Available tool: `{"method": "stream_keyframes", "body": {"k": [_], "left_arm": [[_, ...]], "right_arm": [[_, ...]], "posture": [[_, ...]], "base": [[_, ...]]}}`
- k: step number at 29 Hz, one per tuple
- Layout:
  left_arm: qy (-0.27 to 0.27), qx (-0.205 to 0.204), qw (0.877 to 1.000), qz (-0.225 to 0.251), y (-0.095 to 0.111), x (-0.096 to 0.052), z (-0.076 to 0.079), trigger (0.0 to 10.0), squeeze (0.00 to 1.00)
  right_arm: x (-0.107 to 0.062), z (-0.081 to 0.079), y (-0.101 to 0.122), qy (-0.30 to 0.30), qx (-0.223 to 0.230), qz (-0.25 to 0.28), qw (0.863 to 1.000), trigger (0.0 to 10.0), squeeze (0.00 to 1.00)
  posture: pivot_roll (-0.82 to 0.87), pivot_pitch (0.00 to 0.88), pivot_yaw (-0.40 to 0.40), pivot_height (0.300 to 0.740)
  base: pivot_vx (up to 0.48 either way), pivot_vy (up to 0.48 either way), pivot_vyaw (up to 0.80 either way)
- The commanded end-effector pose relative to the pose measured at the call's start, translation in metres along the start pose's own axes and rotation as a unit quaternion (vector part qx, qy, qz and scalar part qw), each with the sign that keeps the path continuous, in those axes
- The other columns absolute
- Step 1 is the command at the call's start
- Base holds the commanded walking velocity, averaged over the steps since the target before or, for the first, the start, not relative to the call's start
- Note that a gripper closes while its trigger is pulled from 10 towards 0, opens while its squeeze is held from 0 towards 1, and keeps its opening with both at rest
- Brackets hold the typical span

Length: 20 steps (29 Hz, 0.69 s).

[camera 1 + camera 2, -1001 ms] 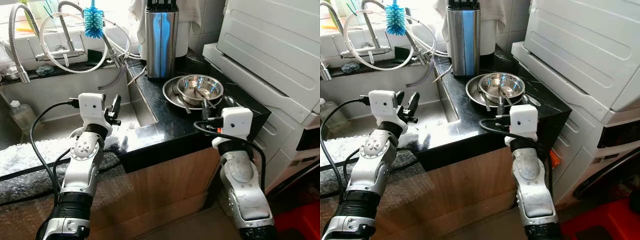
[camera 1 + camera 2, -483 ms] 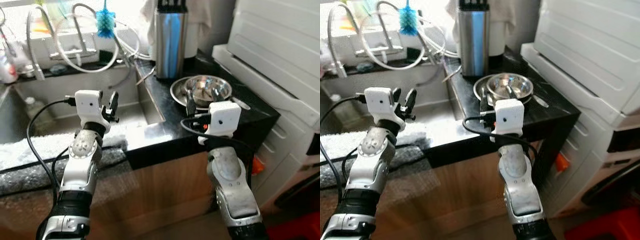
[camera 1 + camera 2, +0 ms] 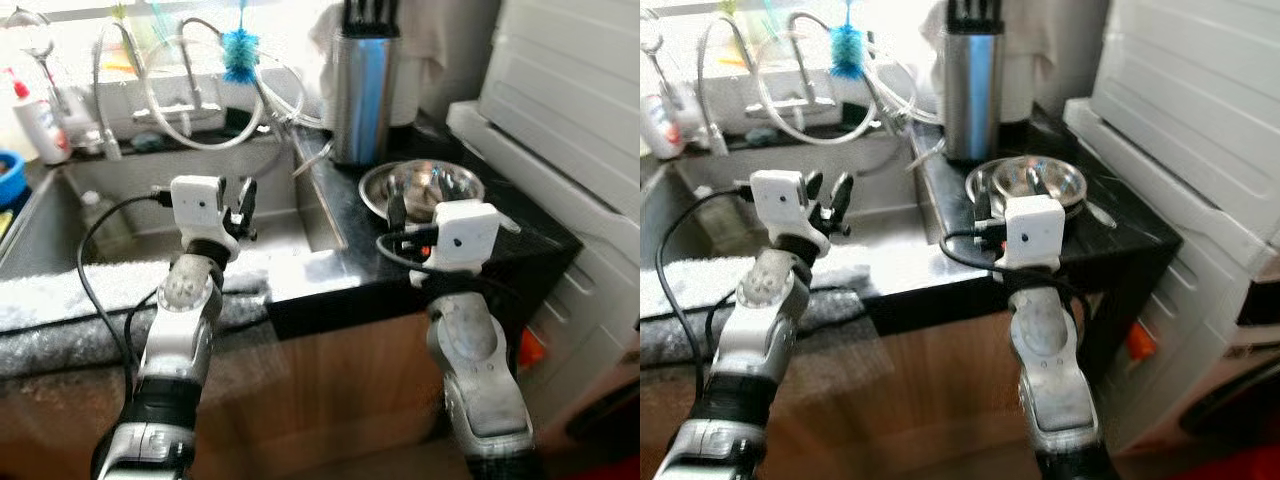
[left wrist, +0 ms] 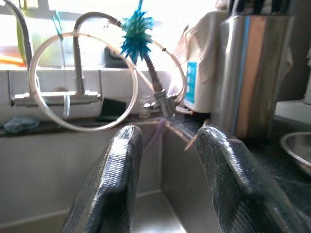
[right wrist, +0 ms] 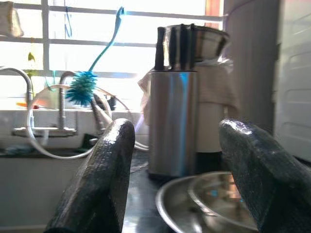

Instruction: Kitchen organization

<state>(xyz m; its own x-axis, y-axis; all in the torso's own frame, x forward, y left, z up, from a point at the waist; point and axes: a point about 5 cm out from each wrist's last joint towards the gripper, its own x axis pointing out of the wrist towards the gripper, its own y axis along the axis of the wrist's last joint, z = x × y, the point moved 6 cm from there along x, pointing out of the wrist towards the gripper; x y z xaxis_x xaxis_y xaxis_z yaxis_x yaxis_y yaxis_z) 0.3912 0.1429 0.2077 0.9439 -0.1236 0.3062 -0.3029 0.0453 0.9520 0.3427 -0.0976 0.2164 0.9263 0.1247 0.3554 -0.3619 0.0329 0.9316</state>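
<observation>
Left gripper is raised at centre-left of the frame, over the steel sink, fingers spread w/ nothing between them. Right gripper hangs at the front edge of the black counter, centre-right, fingers also spread and empty, pointing toward the steel bowls. The bowls sit nested, one in the other, on the counter, right of centre, just behind the right wrist camera box. Directly behind the bowls stands a steel knife block w/ black handles on top, upper centre; a white cloth hangs behind it. Upper left: faucet w/ looped hoses and a blue bottle brush above the sink, and a white bottle at far left. A white appliance takes the right side, close to the counter end.
</observation>
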Motion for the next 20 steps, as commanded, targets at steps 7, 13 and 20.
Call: {"method": "stream_keyframes", "body": {"k": [7,13,20], "left_arm": [[-0.010,0.003,1.000,0.020,0.006,-0.007,0.021,10.0,0.00],[-0.019,-0.003,0.999,0.028,0.013,-0.006,0.028,10.0,0.00],[0.026,0.004,0.999,0.040,0.021,-0.002,-0.003,10.0,0.00]], "right_arm": [[0.002,0.008,0.009,0.013,-0.002,0.008,1.000,10.0,0.00],[0.008,0.014,0.011,0.003,0.006,0.012,1.000,10.0,0.00],[0.017,-0.013,0.017,0.039,0.023,0.020,0.999,10.0,0.00]], "posture": [[-0.14,0.000,-0.072,0.740],[-0.08,0.000,-0.066,0.740],[-0.11,0.000,-0.070,0.740]], "base": [[0.329,0.000,0.06],[0.330,0.000,0.00],[0.275,0.000,0.00]]}}
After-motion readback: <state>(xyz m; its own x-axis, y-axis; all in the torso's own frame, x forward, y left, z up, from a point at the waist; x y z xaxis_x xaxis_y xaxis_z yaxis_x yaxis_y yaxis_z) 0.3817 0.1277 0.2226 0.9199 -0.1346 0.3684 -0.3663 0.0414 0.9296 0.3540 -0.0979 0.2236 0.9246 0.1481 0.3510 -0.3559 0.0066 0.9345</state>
